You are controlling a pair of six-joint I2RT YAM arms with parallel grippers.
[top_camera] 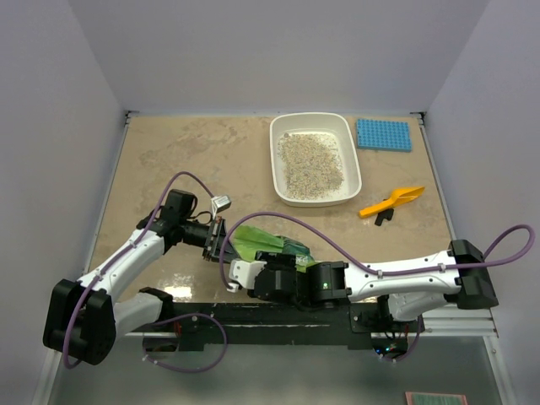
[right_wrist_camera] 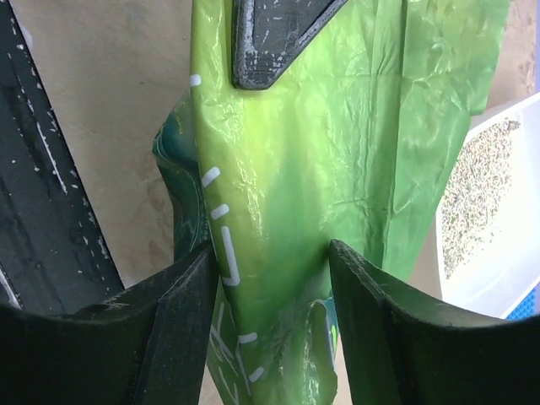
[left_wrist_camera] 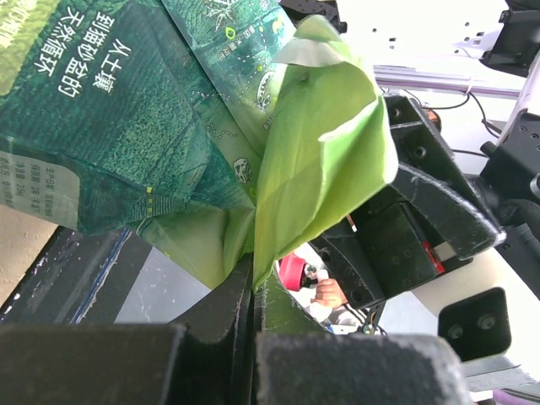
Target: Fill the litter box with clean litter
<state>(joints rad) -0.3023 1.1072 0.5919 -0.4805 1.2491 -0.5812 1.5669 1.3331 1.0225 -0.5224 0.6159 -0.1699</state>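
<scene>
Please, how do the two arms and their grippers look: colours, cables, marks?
The left arm and right arm have white links and black joint housings. A purple cable runs along each. A small green light glows on the right arm. The fingers are black, wedge-shaped, with scuffed whitish flecks.

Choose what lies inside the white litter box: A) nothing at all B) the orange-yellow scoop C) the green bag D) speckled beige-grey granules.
D: the litter box holds a layer of speckled litter, while the scoop lies on the table beside it and the green bag is outside it too.
</scene>
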